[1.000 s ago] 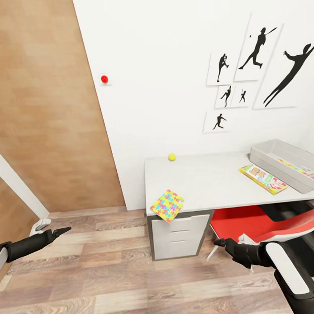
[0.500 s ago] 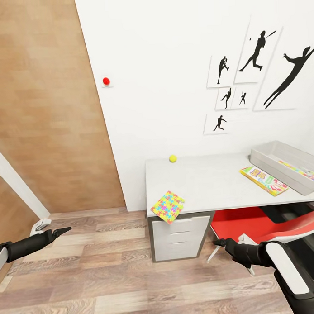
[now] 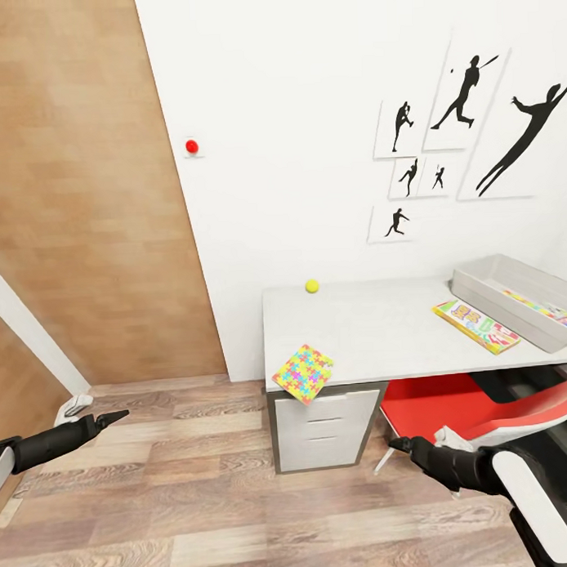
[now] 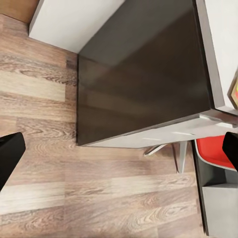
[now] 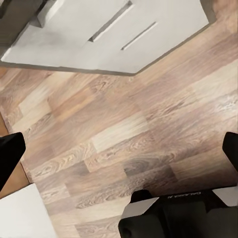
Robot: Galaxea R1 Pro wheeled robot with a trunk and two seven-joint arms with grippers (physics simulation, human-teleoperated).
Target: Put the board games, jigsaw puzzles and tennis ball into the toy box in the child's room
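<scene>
1. approaching is the step i judge to be in hand: i stand on the wood-plank floor (image 3: 160, 484) short of the long white-topped table (image 3: 383, 329), both arms low and well apart from it.
2. my left gripper (image 3: 116, 417) holds nothing; in the left wrist view its two black fingertips (image 4: 10, 153) sit at opposite edges, so i read it as spread wide. my right gripper (image 3: 397, 445) likewise carries nothing, fingertips (image 5: 10, 148) far apart over bare floor.
3. the multicolour puzzle-patterned thin square (image 3: 302, 371) lies at the table's near corner, overhanging the edge above the white drawer unit (image 3: 325, 425). the small yellow-green tennis ball (image 3: 312, 286) rests near the wall. the flat green-yellow-red game box (image 3: 475, 325) lies just beside the shallow light-grey toy tray (image 3: 488, 297).
4. next i would need to roll closer and raise an arm; the overhanging puzzle looks the easiest first pick, though thin and apt to slide off.
5. a colourful flat thing lies inside the tray, but the frame edge cuts it off and i cannot tell which toy it is.
6. the red chair (image 3: 451, 408) is tucked under the table and partly blocked by my right arm.
</scene>
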